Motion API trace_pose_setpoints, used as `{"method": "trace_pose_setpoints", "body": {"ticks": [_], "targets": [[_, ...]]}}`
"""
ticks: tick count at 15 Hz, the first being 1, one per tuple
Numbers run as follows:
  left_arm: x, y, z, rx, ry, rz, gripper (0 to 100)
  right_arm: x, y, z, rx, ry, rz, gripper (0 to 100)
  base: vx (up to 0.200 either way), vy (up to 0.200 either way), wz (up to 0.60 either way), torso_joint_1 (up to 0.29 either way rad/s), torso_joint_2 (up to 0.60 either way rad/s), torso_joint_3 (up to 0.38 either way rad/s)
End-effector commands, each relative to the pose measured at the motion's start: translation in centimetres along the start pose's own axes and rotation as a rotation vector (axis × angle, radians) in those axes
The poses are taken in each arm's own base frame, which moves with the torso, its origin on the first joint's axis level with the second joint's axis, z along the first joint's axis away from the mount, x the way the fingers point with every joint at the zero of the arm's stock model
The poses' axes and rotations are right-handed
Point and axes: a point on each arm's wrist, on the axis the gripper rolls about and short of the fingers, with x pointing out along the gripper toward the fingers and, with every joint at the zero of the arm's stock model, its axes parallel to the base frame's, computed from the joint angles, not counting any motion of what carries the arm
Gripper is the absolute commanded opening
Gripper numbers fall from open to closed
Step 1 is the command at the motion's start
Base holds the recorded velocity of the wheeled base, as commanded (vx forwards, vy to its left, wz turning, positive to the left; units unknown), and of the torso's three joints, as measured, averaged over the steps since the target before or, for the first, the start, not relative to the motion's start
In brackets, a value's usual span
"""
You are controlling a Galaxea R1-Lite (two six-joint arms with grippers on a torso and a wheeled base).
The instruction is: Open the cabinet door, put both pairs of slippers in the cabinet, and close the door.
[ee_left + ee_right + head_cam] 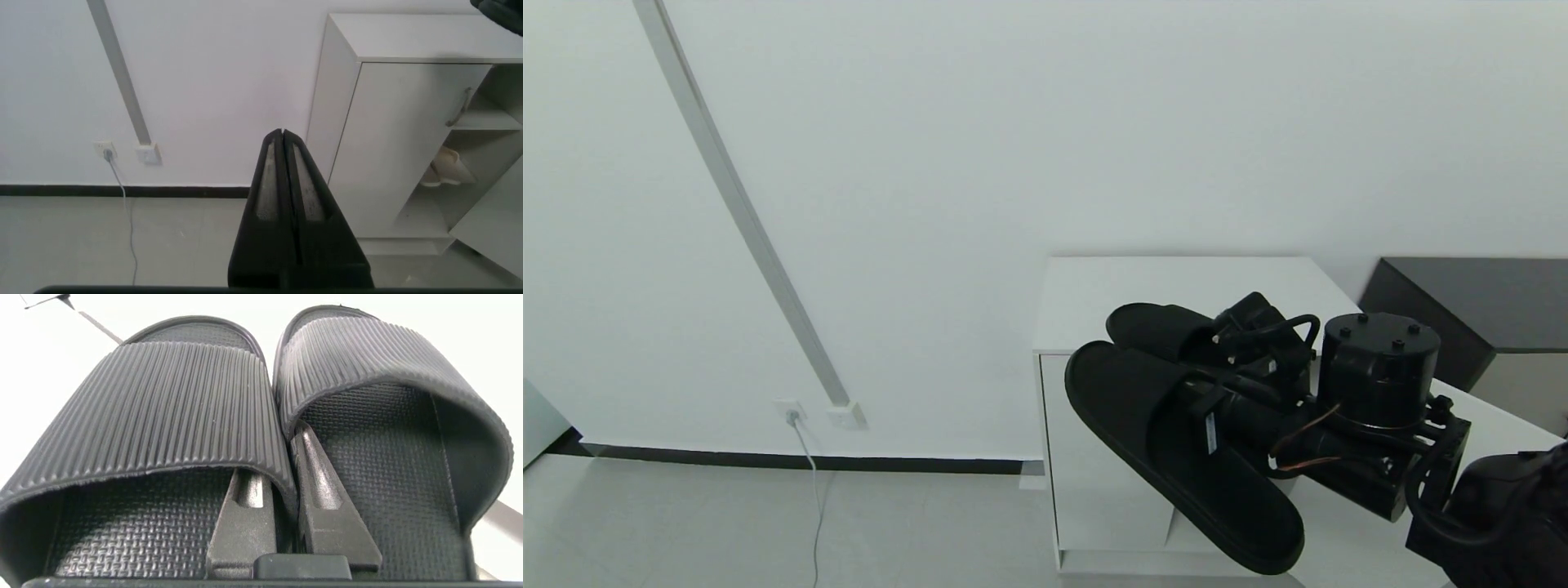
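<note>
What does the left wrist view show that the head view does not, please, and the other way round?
The left wrist view adds the left gripper, shut and empty, plus an open compartment with what look like pale slippers on a shelf. The head view adds the right gripper holding the black slippers. Both share the white cabinet, the wall socket and its cable.
</note>
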Motion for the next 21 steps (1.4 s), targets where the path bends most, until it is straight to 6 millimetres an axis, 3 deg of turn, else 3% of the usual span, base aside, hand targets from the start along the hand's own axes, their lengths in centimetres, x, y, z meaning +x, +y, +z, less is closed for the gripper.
{"method": "trace_pose_setpoints", "body": {"ticks": [1, 6, 21], "targets": [[0.01, 0.0, 0.0, 0.0, 0.001, 0.0, 0, 0.07, 0.02, -0.12, -0.001, 0.004, 0.0, 0, 0.0, 0.0, 0.0, 0.0, 0.0, 0.0], [0.01, 0.0, 0.0, 0.0, 0.001, 0.002, 0, 0.08, 0.07, -0.21, -0.001, 0.008, 0.002, 0, 0.0, 0.0, 0.0, 0.0, 0.0, 0.0], [0.01, 0.0, 0.0, 0.0, 0.001, 0.0, 0, -0.3, -0.15, -0.48, 0.001, 0.018, -0.004, 0, 0.0, -0.2, 0.0, 0.002, 0.0, 0.003]]}}
